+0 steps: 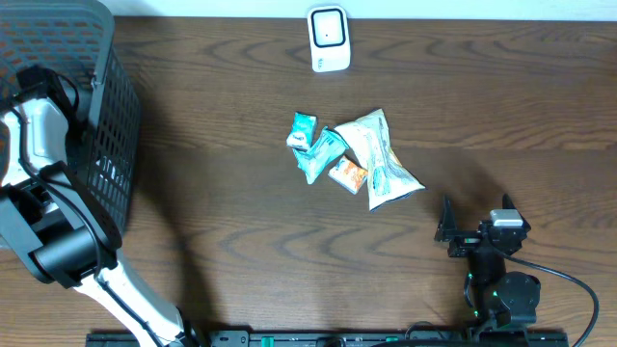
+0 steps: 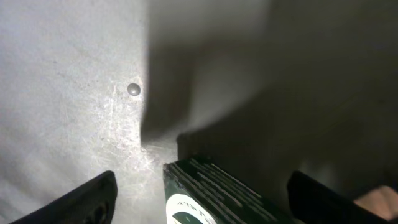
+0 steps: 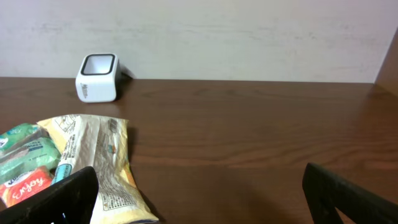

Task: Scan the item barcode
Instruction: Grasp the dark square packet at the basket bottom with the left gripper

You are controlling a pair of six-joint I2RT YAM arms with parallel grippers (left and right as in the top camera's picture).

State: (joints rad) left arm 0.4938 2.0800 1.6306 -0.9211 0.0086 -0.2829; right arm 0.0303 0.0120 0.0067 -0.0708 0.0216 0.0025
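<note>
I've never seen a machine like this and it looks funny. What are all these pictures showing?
These are two robot arms at a wooden table. One picture looks down from above; the other two come from little cameras on the arms' wrists. The left arm reaches into a grey basket, where its open left gripper hovers by a green-striped packet. The right gripper is open and holds nothing. On the table lie a pile of snack packets and a small white scanner for reading barcodes.

The left gripper (image 2: 199,199) reached downward with jaws spread wide; the right gripper (image 3: 199,199) was held up, fully open.
</note>
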